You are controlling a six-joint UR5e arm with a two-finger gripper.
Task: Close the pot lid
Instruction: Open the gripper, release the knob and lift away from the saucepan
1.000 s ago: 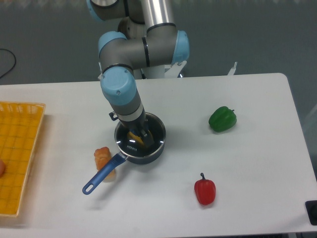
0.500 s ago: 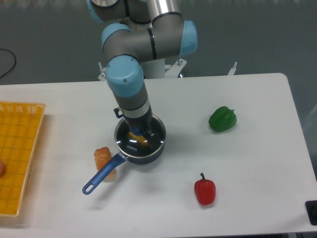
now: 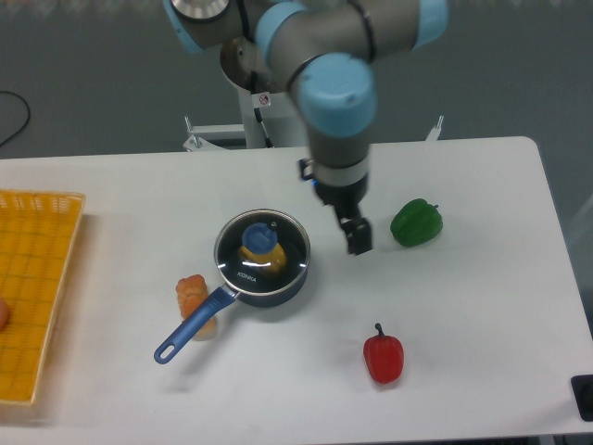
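Note:
The dark blue pot (image 3: pixel 274 293) stands at the table's middle, its long blue handle (image 3: pixel 190 329) pointing to the front left. The glass lid (image 3: pixel 289 252) with its metal rim lies flat on the pot, blue knob (image 3: pixel 259 235) up. Something yellow shows through the glass. My gripper (image 3: pixel 359 238) hangs to the right of the pot, apart from the lid and holding nothing. Its fingers point down, well above the table, between the pot and the green pepper.
A green pepper (image 3: pixel 416 222) lies right of the gripper. A red pepper (image 3: pixel 383 357) lies at the front right. An orange toy food piece (image 3: pixel 192 298) sits against the pot handle. A yellow basket (image 3: pixel 37 278) stands at the left edge.
The gripper has let go of the lid knob, risen and swung right, away from the pot. The lid stays on the pot.

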